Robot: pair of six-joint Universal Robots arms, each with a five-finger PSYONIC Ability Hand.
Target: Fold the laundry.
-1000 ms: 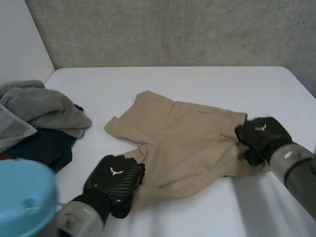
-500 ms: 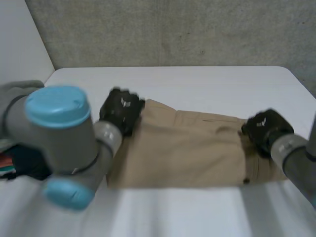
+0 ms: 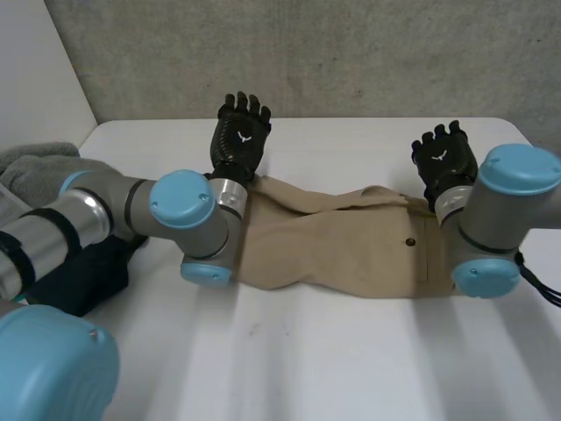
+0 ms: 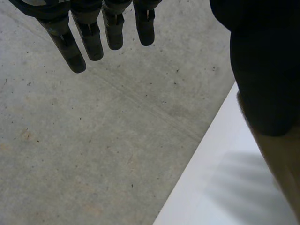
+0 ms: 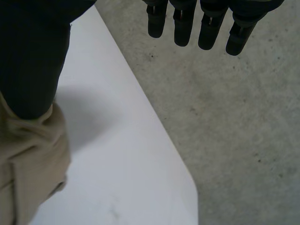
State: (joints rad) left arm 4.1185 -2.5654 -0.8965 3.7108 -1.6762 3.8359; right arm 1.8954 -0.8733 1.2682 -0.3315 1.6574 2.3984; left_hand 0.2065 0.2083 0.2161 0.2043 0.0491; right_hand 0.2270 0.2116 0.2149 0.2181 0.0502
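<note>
Tan shorts (image 3: 351,250) lie folded into a long band across the middle of the table (image 3: 351,368). My left hand (image 3: 241,140) is raised just past the band's left end, open, fingers straight and spread. My right hand (image 3: 445,162) stands the same way past the right end, open and holding nothing. In the left wrist view the left hand (image 4: 262,70) has straight fingers, and the tan cloth (image 4: 281,164) lies beside its thumb. In the right wrist view the right hand (image 5: 33,56) has its thumb just over the bunched cloth edge (image 5: 28,168).
A pile of laundry sits at the table's left edge: a grey towel (image 3: 35,167) on top of a dark garment (image 3: 83,272). A concrete wall (image 3: 351,53) stands right behind the table's far edge. The table's rounded far right corner (image 5: 187,187) is near my right hand.
Both hands carried the shorts' near edge over to the far side, folding them into a band. They then let go, opened and lifted off.
</note>
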